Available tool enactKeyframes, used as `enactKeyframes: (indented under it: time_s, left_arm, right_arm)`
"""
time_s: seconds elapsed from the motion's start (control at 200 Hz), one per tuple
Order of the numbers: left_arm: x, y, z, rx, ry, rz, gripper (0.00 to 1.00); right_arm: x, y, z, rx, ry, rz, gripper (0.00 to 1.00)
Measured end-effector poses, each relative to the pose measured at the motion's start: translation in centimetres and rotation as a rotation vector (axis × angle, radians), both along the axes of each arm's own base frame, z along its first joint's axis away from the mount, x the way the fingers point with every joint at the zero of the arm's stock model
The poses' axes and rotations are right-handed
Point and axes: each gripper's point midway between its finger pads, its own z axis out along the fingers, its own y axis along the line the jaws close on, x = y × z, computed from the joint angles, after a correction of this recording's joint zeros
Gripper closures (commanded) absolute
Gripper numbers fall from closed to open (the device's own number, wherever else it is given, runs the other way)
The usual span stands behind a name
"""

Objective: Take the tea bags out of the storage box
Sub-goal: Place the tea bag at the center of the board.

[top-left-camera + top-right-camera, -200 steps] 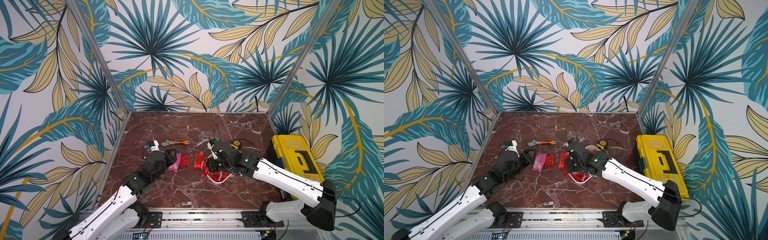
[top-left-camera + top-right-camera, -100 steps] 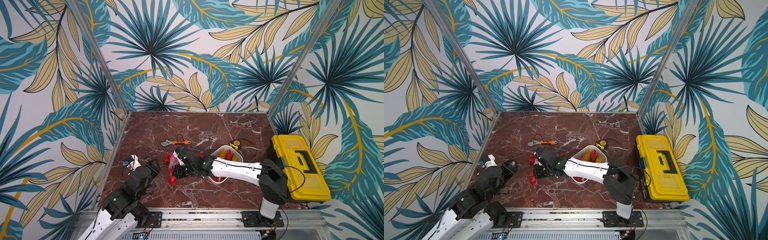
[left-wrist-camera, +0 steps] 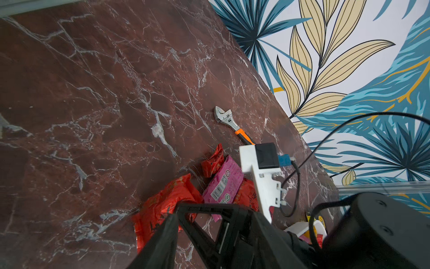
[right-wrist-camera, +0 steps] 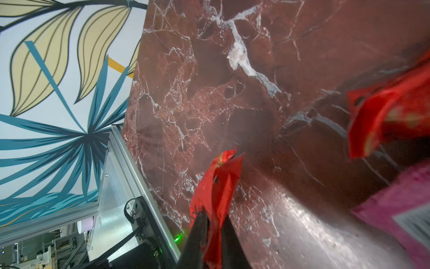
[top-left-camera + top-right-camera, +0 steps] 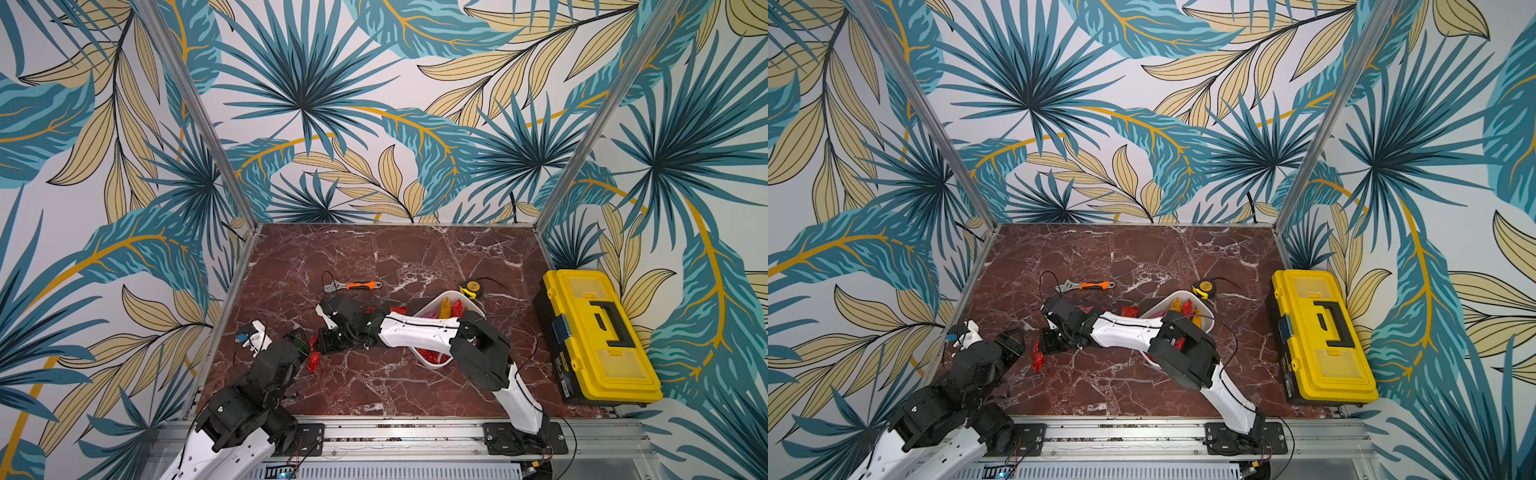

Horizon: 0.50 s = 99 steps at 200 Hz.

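And there it is: the right gripper (image 4: 214, 235) is seen clamped on a red tea bag (image 4: 216, 186), with the crinkled foil pinched at one end between narrow jaws and the rest left sticking out past the fingertips. In both top views the right arm is stretched low across the marble table (image 5: 374, 257) from the front-right toward the left edge. The held sachet is carried left of the table's middle, just beside the left gripper (image 5: 300, 338). Whether the foil is touching the surface cannot be told. The left gripper's jaws are seen standing apart with nothing between them, close to the left edge in the front half. The storage box (image 5: 432, 366), a white tub, is found right of the middle, partly covered by the right forearm, and yellow-orange, red and pink tea bags (image 5: 445, 306) are packed inside it. Out on the marble, between the box and the grippers, a small cluster is laid: a pink sachet (image 3: 223, 184) flanked by red ones, touching or overlapping. An orange-handled adjustable wrench (image 5: 353, 286) is seen lying behind that cluster toward the back. A yellow tape measure (image 5: 471, 288) is placed just behind the box, and a yellow toolbox (image 5: 594, 336) is set along the right edge.
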Motion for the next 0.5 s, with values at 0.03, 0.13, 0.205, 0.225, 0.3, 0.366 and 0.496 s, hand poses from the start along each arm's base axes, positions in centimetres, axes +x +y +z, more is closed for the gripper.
enactKeyframes:
  time_s: [0.03,0.13,0.205,0.225,0.3,0.366,0.496]
  left_arm:
    - [0.0,0.0,0.0,0.0,0.0,0.0,0.44]
    - [0.0,0.0,0.0,0.002,-0.001,-0.001,0.44]
    - [0.0,0.0,0.0,0.004,0.0,-0.005,0.44]
    - [0.0,-0.1,0.0,0.005,0.001,-0.006,0.44]
    - [0.2,-0.3,0.1,0.005,-0.002,-0.015,0.44]
    - [0.4,-0.7,0.3,0.004,-0.009,-0.033,0.44]
    - [1.3,-2.1,1.1,0.004,-0.038,-0.098,0.44]
  right_arm:
    - [0.0,0.1,-0.4,-0.004,0.005,0.003,0.82]
    - [0.1,0.0,-1.4,-0.033,0.006,0.011,0.7]
    - [0.3,-0.6,-1.8,-0.075,-0.017,0.016,0.61]
    - [0.5,-0.8,-1.8,-0.088,-0.023,0.01,0.6]
    - [0.8,-1.5,-2.1,-0.133,-0.055,0.01,0.56]
    - [0.9,-2.4,-1.9,-0.171,-0.079,0.006,0.55]
    - [0.8,-4.6,1.3,-0.185,-0.134,-0.008,0.55]
